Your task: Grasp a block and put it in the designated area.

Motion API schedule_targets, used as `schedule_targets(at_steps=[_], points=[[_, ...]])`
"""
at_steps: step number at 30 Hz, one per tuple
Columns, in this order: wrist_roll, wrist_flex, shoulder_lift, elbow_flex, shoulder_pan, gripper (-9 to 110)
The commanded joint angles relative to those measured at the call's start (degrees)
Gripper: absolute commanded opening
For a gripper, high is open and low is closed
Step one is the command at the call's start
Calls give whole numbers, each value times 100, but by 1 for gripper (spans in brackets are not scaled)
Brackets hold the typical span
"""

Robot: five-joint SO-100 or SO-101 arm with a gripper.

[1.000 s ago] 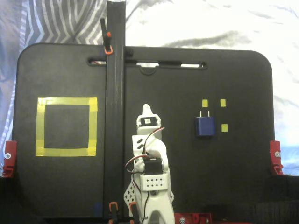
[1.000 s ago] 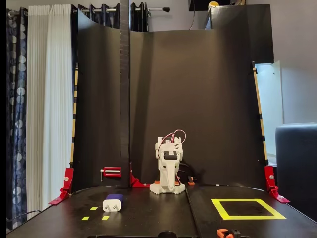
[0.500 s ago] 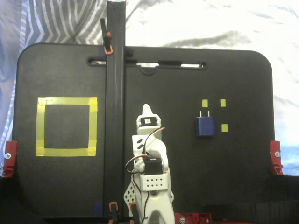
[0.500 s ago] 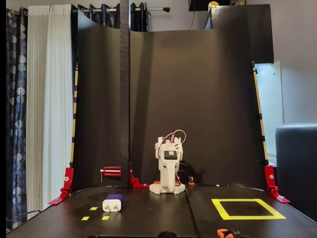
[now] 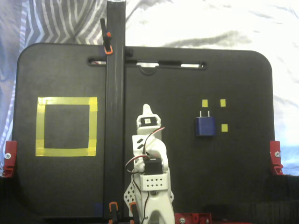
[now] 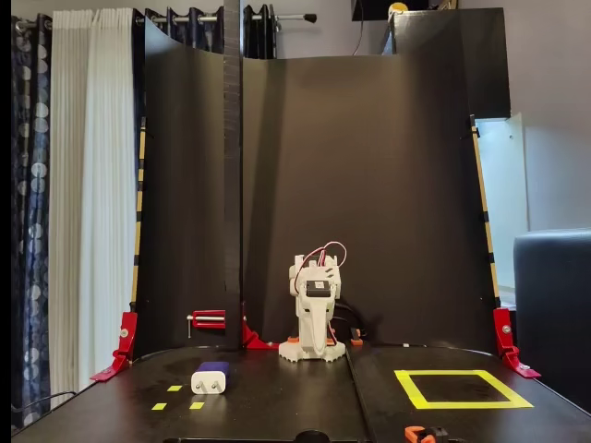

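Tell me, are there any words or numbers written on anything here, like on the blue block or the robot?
No readable text anywhere in either fixed view.
The block shows no words or numbers, only plain blue and white sides.
The robot arm has a small dark patch near its tip that could be a label, but it is too small and blurred to read.
The designated area is plain yellow tape with no writing.
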Motion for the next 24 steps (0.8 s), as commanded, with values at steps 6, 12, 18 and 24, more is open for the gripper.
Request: schedule_targets(at_steps=[6, 12, 18, 24], points=[[-53, 9, 35, 35, -62, 0], [-53, 18, 35, 35, -62, 0], [-53, 18, 35, 35, -62, 0], [-26, 18, 35, 35, -18, 0]])
